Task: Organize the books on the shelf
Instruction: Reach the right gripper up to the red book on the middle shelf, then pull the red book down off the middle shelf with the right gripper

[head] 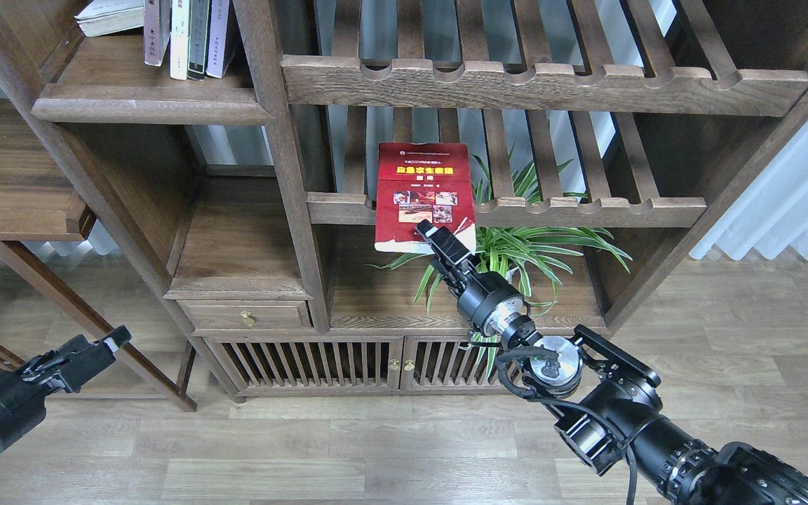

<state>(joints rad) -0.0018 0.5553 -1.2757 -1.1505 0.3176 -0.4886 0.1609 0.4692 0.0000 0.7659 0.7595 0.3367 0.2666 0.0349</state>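
The red book (423, 186) with small photos lies flat on the lower slatted rack (586, 209), its near edge hanging over the front rail. My right gripper (432, 245) is at that near edge, one finger (431, 235) over the cover and the other below; the jaws look open around the edge. My left gripper (106, 342) hangs low at the far left, empty, its fingers too dark to tell apart. The shelf (151, 109), a solid board with a rounded front edge, is at the upper left. The maroon and yellow-green books are out of view.
Four thin books (190, 35) stand on the solid shelf beside a lying book (109, 15). A green spider plant (523, 245) sits under the rack, right behind my right gripper. An upper slatted rack (544, 84) runs above. A side table (11, 182) stands at the left.
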